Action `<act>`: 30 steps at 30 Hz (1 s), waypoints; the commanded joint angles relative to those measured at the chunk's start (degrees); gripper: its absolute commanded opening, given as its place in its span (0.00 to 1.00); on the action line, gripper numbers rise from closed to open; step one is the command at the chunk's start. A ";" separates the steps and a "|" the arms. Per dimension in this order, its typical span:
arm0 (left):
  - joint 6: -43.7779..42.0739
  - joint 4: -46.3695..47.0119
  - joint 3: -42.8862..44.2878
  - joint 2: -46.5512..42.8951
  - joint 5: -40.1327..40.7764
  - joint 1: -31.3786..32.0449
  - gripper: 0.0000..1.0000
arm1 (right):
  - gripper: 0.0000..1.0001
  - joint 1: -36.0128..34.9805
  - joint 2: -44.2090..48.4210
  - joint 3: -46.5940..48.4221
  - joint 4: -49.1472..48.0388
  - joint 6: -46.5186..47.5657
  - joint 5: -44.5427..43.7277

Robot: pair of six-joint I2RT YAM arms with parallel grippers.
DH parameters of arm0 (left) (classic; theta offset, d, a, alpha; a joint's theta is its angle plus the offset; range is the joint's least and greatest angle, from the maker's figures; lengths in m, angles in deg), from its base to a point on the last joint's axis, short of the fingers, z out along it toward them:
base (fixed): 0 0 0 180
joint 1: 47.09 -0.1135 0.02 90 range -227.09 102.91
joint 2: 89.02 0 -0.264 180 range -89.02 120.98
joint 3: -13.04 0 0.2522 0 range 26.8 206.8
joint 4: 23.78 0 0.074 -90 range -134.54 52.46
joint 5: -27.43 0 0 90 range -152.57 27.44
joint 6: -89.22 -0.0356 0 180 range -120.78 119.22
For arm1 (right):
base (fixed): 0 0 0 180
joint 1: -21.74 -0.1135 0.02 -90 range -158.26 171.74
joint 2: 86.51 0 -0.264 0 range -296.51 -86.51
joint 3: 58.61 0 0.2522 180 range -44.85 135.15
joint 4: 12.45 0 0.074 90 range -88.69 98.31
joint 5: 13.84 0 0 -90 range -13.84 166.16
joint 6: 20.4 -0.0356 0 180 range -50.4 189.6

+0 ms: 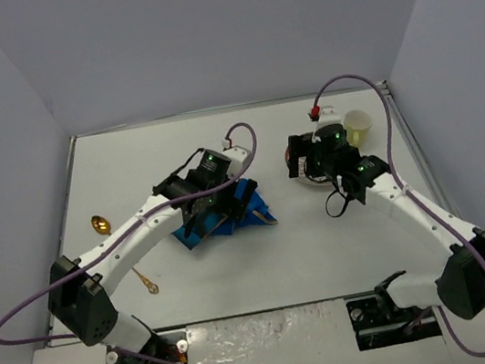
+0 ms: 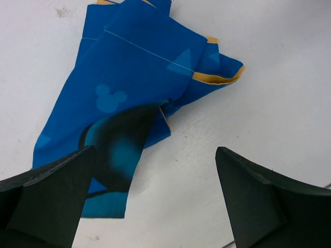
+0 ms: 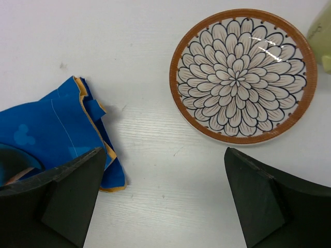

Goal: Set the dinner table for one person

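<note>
The dinner table point(image 1: 327, 252) is a white top. On it lies a crumpled blue placemat point(image 2: 129, 82) with a yellow-orange edge, also in the right wrist view at the left point(image 3: 57, 129). My left gripper point(image 2: 155, 206) hangs open well above the placemat, nothing between its fingers point(image 2: 46, 201); from above it point(image 1: 222, 213) covers most of the mat. A flower-patterned plate point(image 3: 243, 72) with a brown rim lies flat on the table. My right gripper point(image 3: 160, 201) stands open over bare table between placemat and plate, holding nothing.
A pale yellow cup point(image 1: 358, 127) stands just beyond the plate at the back right. A gold spoon point(image 1: 100, 225) lies at the left, its handle end point(image 1: 148, 285) showing past the left arm. Walls close the table at the back and sides.
</note>
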 commanded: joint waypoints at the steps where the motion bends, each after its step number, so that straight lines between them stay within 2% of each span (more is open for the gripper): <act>1: -7.23 0.86 5.86 6.19 9.21 4.03 0.96 | 0.95 1.83 8.74 -4.51 0.93 -3.54 -3.21; 5: -9.09 0.11 10.09 12.37 11.49 6.13 0.88 | 0.95 3.59 13.00 -7.39 2.57 -4.46 -3.15; 8: -11.69 -0.04 12.64 16.65 12.71 7.73 0.78 | 0.95 4.16 15.38 -9.19 3.52 -5.30 -3.40; 15: -14.42 -4.38 17.19 22.29 12.61 8.83 0.67 | 0.95 5.15 18.32 -11.14 4.76 -5.90 -3.78; 24: -16.80 -7.19 14.84 23.19 18.08 8.94 0.57 | 0.95 5.42 19.07 -12.03 5.14 -6.43 -3.79; 30: -17.01 -6.85 16.26 25.14 18.37 8.93 0.51 | 0.95 5.51 18.38 -11.87 5.14 -6.36 -3.47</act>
